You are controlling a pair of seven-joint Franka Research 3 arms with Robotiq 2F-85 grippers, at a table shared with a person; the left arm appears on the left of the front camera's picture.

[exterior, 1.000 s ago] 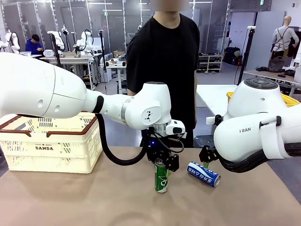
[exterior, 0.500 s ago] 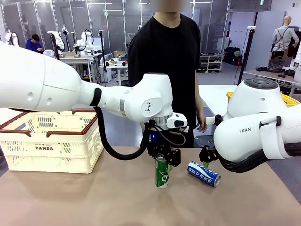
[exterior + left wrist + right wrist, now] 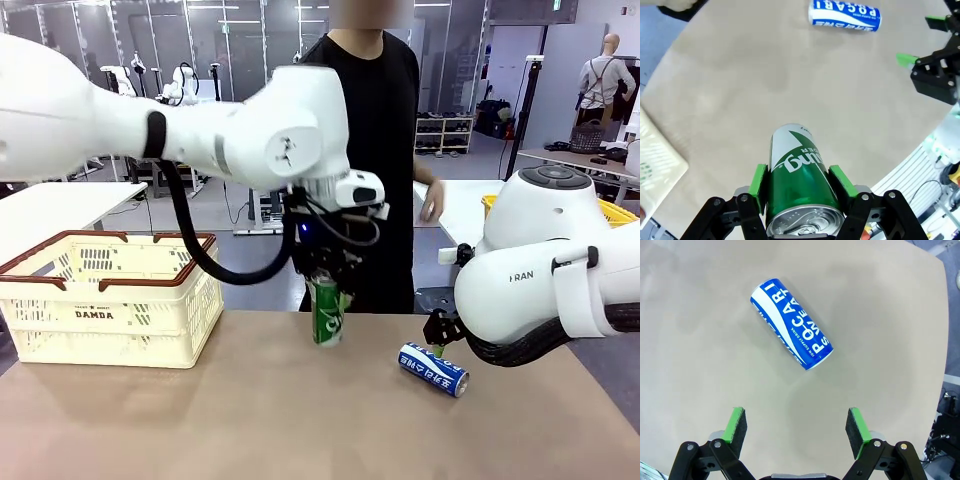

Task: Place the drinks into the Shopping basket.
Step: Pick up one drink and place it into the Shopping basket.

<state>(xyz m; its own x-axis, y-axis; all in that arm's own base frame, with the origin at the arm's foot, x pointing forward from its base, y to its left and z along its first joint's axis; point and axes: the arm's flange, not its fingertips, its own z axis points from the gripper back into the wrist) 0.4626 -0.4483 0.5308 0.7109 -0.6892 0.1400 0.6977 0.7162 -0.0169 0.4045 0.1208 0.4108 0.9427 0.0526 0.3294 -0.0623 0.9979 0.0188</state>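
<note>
Left end effector [image 3: 325,292] clamped on green can [image 3: 327,318], long axis upright, held clear of worktop [image 3: 250,420]. Shopping basket [image 3: 150,312] sits at 9 o'clock from it, well apart, mouth up. Right end effector [image 3: 796,432] spread wide, empty. Blue can [image 3: 791,328] lies on its side at its 12 o'clock, axis 10-to-4.

Bright, even overhead light w/ soft, faint shadows on the table [image 3: 200,420]. Wrist views bend at the edges (fisheye). Shopping basket [image 3: 655,155] at left wrist view's left edge is blurred; front view sharp.
</note>
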